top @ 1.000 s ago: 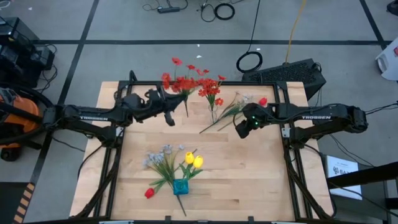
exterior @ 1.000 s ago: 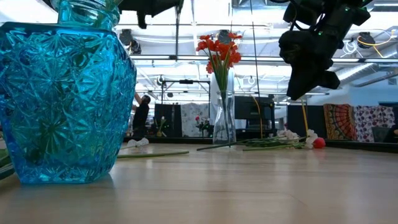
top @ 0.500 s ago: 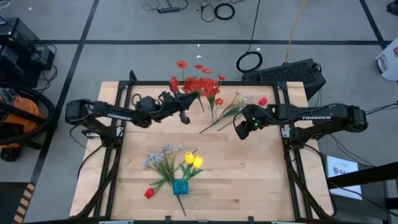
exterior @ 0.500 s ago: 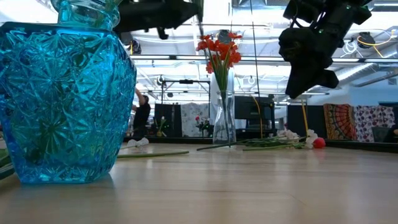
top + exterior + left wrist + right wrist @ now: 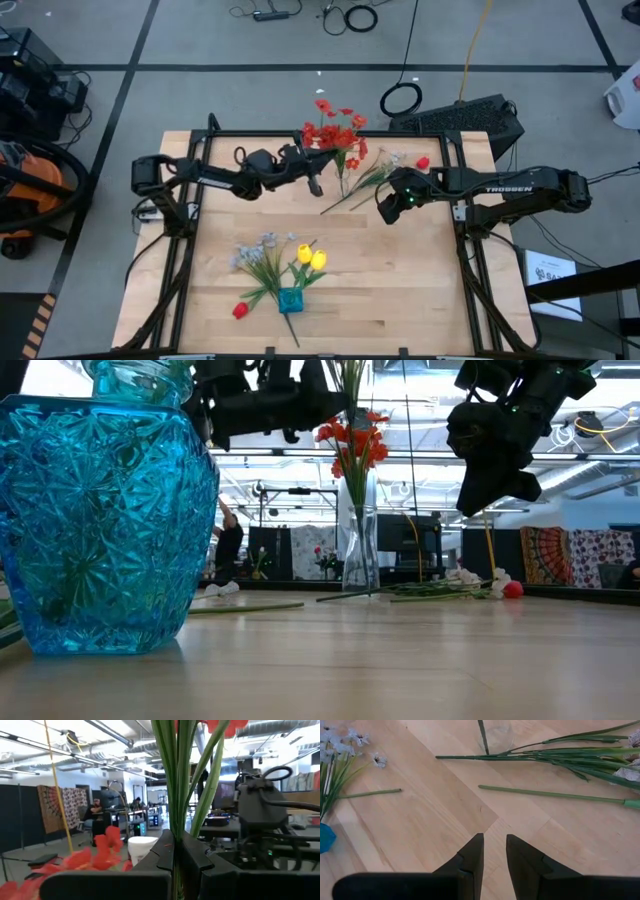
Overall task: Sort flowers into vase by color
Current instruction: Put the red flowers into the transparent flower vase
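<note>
Left wrist view | left gripper fingers pinch red spray stems between them | right gripper narrowly parted

Bright even overhead light, soft shadows, ceiling glare (low view), near blue vase sharp

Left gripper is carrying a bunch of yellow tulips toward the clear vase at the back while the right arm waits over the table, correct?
Not quite: the flowers clamped in the left gripper are red, not yellow, as the high view shows. The yellow tulips are in the blue vase at the front. The rest holds: the bunch is near the clear vase, and the right gripper hangs over the table, empty.
</note>
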